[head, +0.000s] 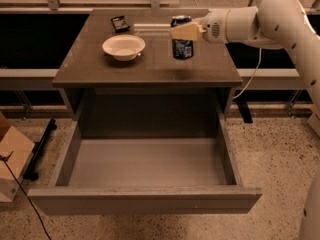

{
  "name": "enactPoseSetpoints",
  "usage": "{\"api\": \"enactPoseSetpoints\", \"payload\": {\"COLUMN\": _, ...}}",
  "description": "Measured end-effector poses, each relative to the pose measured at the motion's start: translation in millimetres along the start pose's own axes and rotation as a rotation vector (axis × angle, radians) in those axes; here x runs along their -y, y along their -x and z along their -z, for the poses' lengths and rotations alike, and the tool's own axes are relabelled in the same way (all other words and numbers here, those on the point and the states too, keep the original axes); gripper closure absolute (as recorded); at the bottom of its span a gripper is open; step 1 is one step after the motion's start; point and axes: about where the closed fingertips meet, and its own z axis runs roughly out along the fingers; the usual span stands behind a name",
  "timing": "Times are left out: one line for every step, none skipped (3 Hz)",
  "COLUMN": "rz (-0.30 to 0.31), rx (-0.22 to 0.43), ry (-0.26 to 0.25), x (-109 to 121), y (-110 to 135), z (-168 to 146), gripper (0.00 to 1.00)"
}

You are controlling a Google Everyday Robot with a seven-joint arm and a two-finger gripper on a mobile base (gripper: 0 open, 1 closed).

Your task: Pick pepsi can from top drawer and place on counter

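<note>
Closest to you, the top drawer [145,200] stands pulled fully out from the cabinet, and only its smooth grey floor shows inside. To its left, on the speckled floor, you can see the corner of a cardboard box [9,159].

Above and behind the drawer lies the counter [150,73]. On its left half sits a white bowl [123,47], upright. On the right half you find the pepsi can [182,50], upright, well apart from the bowl. You cannot tell whether its base touches the counter or hangs just above it.

The gripper [186,32] reaches in from the right on the white arm [280,19], and its tan jaws are closed on the upper part of the can.

Farther back, near the counter's rear edge, a small dark packet [120,23] lies flat behind the bowl.
</note>
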Motion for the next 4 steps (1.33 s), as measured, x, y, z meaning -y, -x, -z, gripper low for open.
{"api": "enactPoseSetpoints", "payload": {"rz": 0.024, "rx": 0.112, "ry": 0.032, "x": 5.1, "y": -3.0, "z": -6.2, "gripper": 1.0}}
{"api": "enactPoseSetpoints", "payload": {"rz": 0.053, "rx": 0.163, "ry": 0.039, "x": 10.9, "y": -9.6, "z": -10.0, "gripper": 0.84}}
{"api": "enactPoseSetpoints", "payload": {"rz": 0.075, "rx": 0.161, "ry": 0.021, "x": 17.5, "y": -20.3, "z": -13.4, "gripper": 0.96}}
{"api": "enactPoseSetpoints", "payload": {"rz": 0.087, "rx": 0.145, "ry": -0.002, "x": 26.0, "y": -34.4, "z": -18.5, "gripper": 0.75}}
